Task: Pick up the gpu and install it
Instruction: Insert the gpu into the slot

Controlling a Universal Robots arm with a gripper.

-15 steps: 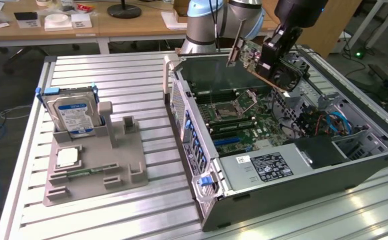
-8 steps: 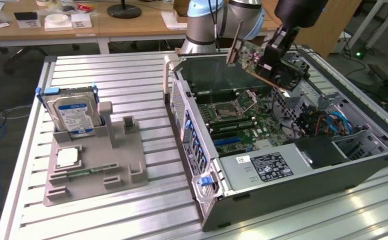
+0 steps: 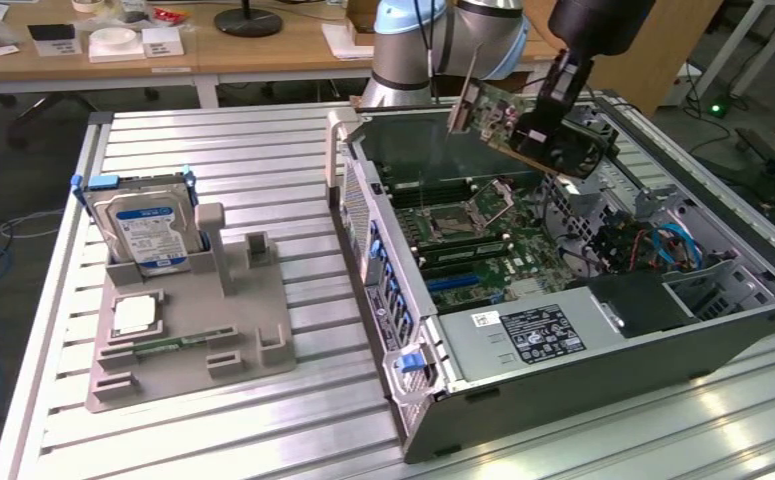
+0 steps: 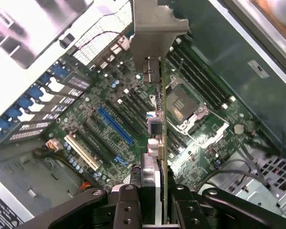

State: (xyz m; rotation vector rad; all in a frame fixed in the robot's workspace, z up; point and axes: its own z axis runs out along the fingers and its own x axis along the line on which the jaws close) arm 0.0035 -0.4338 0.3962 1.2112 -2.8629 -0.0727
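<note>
The gpu (image 3: 514,125), a green circuit card with a grey metal bracket at its end, hangs tilted in the air above the open computer case (image 3: 761,310). My gripper (image 3: 543,135) is shut on the card near its far end from the bracket. In the wrist view the gpu (image 4: 163,119) shows edge-on, its bracket pointing away from me, clamped between my gripper (image 4: 157,202) fingers. Below it lies the green motherboard (image 4: 109,157) with a blue slot (image 4: 114,126), black slots and the open processor socket (image 4: 183,102).
On the exterior view's left a grey fixture tray (image 3: 187,350) holds a blue-labelled hard drive (image 3: 147,230) upright and a small silver chip (image 3: 136,315). The case stands on a slatted metal table (image 3: 254,160). Blue cables (image 3: 674,240) and a grey power supply (image 3: 534,335) sit inside the case.
</note>
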